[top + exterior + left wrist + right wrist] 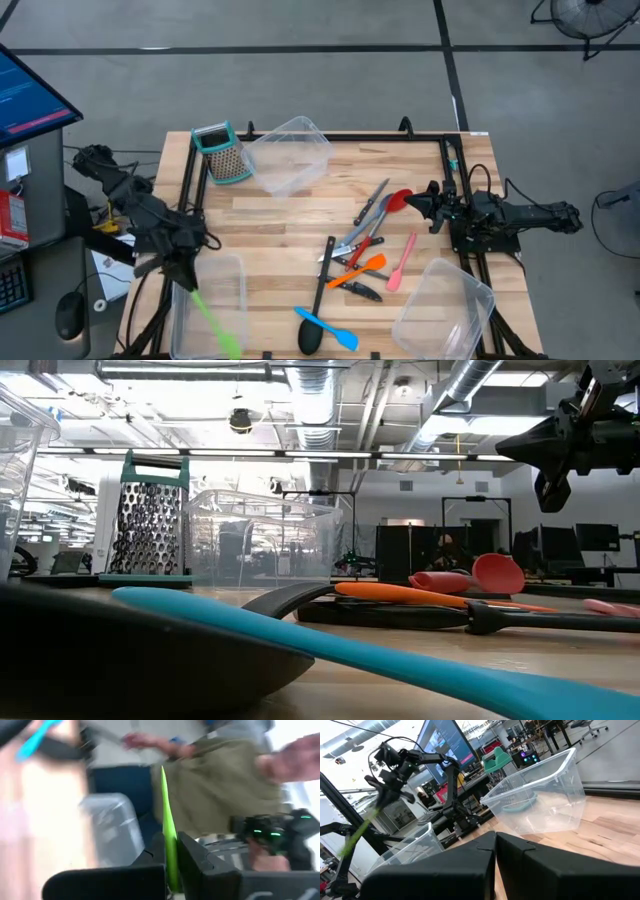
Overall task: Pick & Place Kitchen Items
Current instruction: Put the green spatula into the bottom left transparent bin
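Observation:
My left gripper (186, 278) is at the table's left near corner, above a clear tub (240, 265), and is shut on a lime-green spatula (212, 320). The spatula also shows in the right wrist view (362, 827). The other utensils lie in a loose heap mid-table: an orange spatula (360, 270), a pink spatula (402, 262), a red spoon (398, 200), black-handled knives (352, 245), a black ladle (318, 300) and a blue spatula (330, 328). My right gripper (412, 203) is shut and hovers just right of the red spoon, above the table (552, 455). My left gripper pinches the green spatula's handle (171, 855) between its two fingers, close to the handle's end. The spatula runs on past the fingers, slanting down toward the table's near edge. Its wider blade end (230, 345) hangs over the near part of the left tub, lifted clear.
A metal box grater with a teal top (222, 152) and a second clear tub (322, 142) stand at the far left. A third tub (488, 295) sits at the near right corner. A person in olive clothing (215, 790) shows beyond the table in the left wrist view.

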